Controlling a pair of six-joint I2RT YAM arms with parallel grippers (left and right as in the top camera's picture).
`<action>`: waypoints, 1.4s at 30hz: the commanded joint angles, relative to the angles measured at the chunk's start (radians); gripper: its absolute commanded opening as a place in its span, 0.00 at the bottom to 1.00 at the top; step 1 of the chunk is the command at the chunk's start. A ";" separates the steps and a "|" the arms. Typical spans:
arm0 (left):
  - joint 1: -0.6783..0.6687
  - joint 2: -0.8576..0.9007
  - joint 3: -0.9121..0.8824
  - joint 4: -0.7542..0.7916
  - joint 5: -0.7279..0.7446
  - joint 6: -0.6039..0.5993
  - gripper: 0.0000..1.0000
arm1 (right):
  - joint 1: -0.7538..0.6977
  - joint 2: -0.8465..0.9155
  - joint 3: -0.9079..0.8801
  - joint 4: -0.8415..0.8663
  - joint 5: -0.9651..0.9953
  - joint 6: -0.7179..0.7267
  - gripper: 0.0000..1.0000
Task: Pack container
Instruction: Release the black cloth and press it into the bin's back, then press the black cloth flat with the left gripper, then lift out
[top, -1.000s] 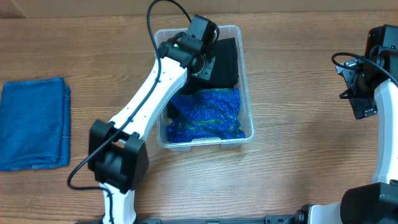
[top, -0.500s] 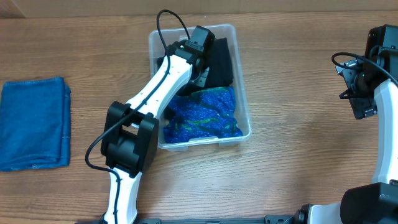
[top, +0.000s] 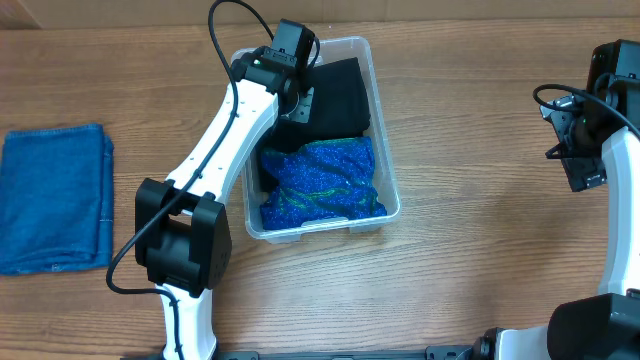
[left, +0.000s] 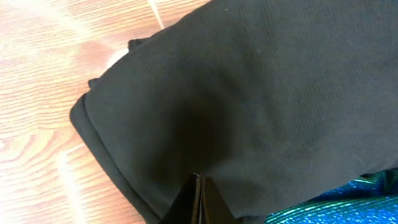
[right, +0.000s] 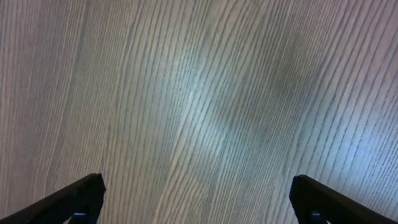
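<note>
Left hand (left: 199, 186) pressed together over black cloth (top: 335, 95); right hand (right: 199, 199) spread above wooden table (top: 480, 250).

1. You are looking at a robot test bench, likely a lab: two white-and-black arms (top: 225, 140) are mounted at one edge of a wood-grain worktop (top: 470, 250).
2. Cables loop off both arms in plain view.
3. Only staged items lie out: a clear container (top: 385, 180) of cloths and a folded blue towel (top: 55, 195).

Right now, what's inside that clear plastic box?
The container holds a folded black cloth at the far end and a shiny blue cloth nearer. The left gripper is shut above the black one. Anything beneath them is hidden.
</note>
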 joint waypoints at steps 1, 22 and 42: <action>-0.007 0.021 -0.021 0.001 0.044 -0.022 0.04 | -0.002 -0.003 0.001 0.003 0.003 0.004 1.00; -0.042 0.056 0.190 0.140 0.121 0.046 0.08 | -0.002 -0.003 0.001 0.003 0.002 0.004 1.00; -0.106 0.328 0.179 0.378 0.258 -0.037 0.09 | -0.002 -0.003 0.001 0.003 0.002 0.004 1.00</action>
